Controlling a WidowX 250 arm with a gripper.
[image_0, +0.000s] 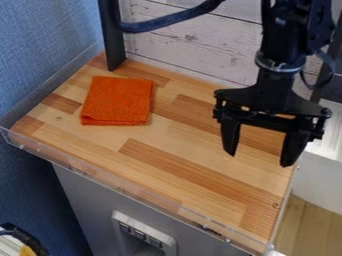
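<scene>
The black gripper (259, 159) hangs over the right part of the wooden work surface, its two fingers spread wide apart with nothing between them. To its left, an orange cloth (118, 101) lies folded in a rough square on the back left part of the wood. A wide stretch of wood separates the cloth from the gripper, and the two do not touch.
The wooden surface (167, 167) has a clear raised edge (137, 194) along its front. A dark upright post (112, 37) stands behind the cloth, against a whitewashed plank wall (190, 42). On the left rises a blue partition (43, 50). A black cable (167, 20) crosses the top.
</scene>
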